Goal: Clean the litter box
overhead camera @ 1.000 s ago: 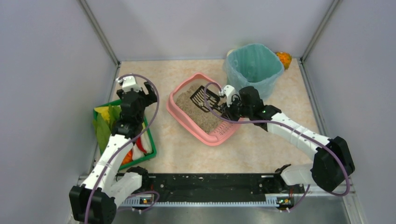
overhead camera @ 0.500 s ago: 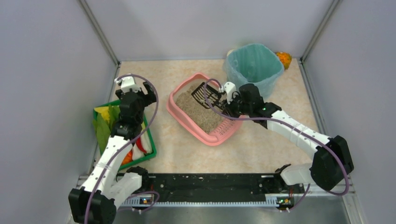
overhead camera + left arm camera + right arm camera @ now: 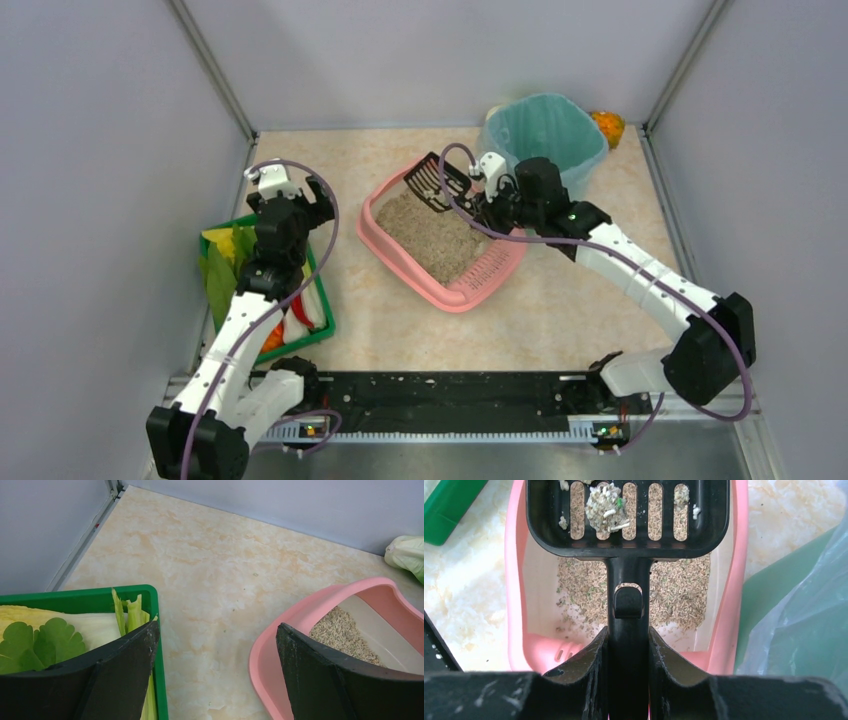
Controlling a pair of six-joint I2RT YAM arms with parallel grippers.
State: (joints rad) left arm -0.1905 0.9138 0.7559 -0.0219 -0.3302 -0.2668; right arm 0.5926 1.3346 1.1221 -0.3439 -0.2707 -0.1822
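We log a marbled beige table [image 3: 560, 310]. At its middle sits the litter box [image 3: 490, 268], shallow pink plastic with rounded corners and grainy litter. Over the box's far end, the right gripper [image 3: 628, 645] is clamped on a black slotted scoop [image 3: 626, 550] carrying a pale lumpy clump [image 3: 605, 510]. Left of the box, the left gripper [image 3: 215, 650] hangs with its fingers apart.

No text, label, brand, number or sign is legible on the litter box [image 3: 515, 580], black scoop [image 3: 628, 575], teal-lined bin [image 3: 545, 135] or green tray [image 3: 75, 594].
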